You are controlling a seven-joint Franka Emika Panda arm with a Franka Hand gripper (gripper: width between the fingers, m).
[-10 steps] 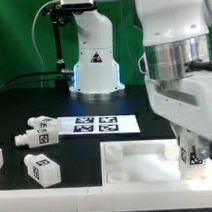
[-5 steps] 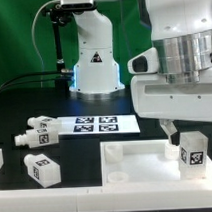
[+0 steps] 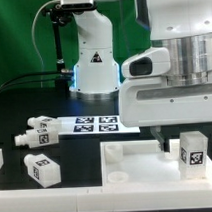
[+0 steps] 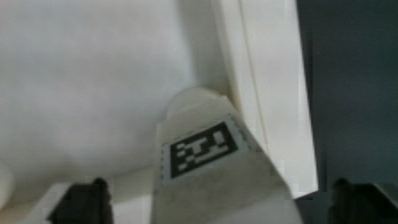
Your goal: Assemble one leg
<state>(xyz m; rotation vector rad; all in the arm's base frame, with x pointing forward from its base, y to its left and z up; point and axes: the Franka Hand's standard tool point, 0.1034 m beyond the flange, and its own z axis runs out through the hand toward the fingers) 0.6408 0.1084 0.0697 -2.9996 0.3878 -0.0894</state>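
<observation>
Nearest the front edge on the exterior view's left, a loose tagged post (image 3: pixel 42 167) lies on the black table (image 3: pixel 24 103). Beside it, toward the right, sits the large white panel (image 3: pixel 132 165), and the leg (image 3: pixel 192 151) stands upright at its right corner. Just above hangs the gripper (image 3: pixel 176 137), released: in the wrist view both fingers (image 4: pixel 86 200) sit apart from the leg (image 4: pixel 214 150). Farther back lie two more posts (image 3: pixel 35 130) and the marker board (image 3: pixel 96 123), then the arm's white base (image 3: pixel 94 54).
</observation>
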